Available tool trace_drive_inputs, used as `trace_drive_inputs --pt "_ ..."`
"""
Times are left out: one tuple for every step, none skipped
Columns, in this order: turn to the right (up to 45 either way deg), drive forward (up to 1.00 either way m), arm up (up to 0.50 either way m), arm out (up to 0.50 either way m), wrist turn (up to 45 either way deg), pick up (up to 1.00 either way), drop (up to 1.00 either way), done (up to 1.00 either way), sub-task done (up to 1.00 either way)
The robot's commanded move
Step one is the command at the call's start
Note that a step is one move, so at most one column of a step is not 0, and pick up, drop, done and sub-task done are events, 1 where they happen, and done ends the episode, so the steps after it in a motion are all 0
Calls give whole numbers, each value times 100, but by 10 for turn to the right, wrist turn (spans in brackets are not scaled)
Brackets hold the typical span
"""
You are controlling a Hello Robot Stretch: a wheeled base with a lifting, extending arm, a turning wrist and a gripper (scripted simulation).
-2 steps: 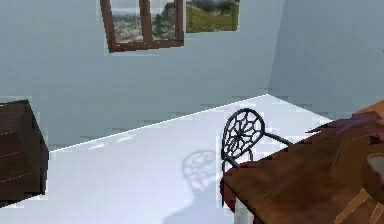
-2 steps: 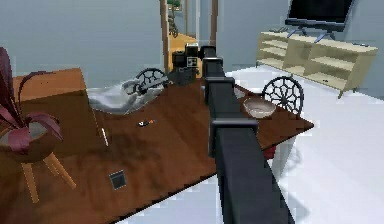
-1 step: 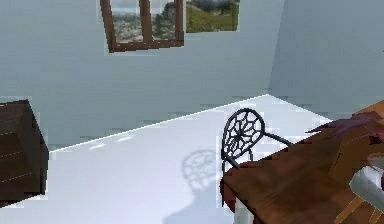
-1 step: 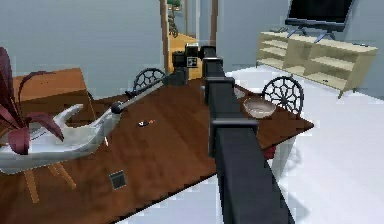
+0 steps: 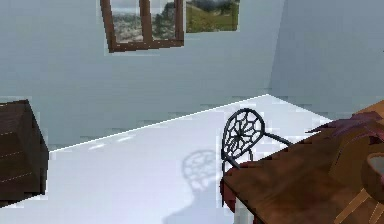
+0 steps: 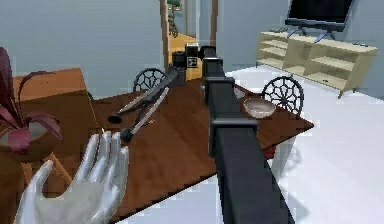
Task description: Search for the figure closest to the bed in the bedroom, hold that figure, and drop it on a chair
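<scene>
Figure (image 6: 75, 185), white hand, on wooden table (image 6: 180, 140), near jaws' tips; whether jaws hold anything, cannot tell

The arm (image 6: 232, 140) is a dark, square-sided bar with a plain, near-black finish. At its far end sit two small white squares (image 6: 203, 50) bearing black marks. Left of them, the hand (image 6: 122, 124) has a dark body and two thin fingers (image 6: 148, 97).

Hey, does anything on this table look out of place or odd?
Mildly odd: a pale hand-shaped statue stands on the wooden table. Nothing looks spilled or broken.
</scene>
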Motion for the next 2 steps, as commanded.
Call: trace_drive_inputs --pt "0 0 0 0 -30 0 0 0 0" --pt "0 0 0 -46 0 0 0 0 0"
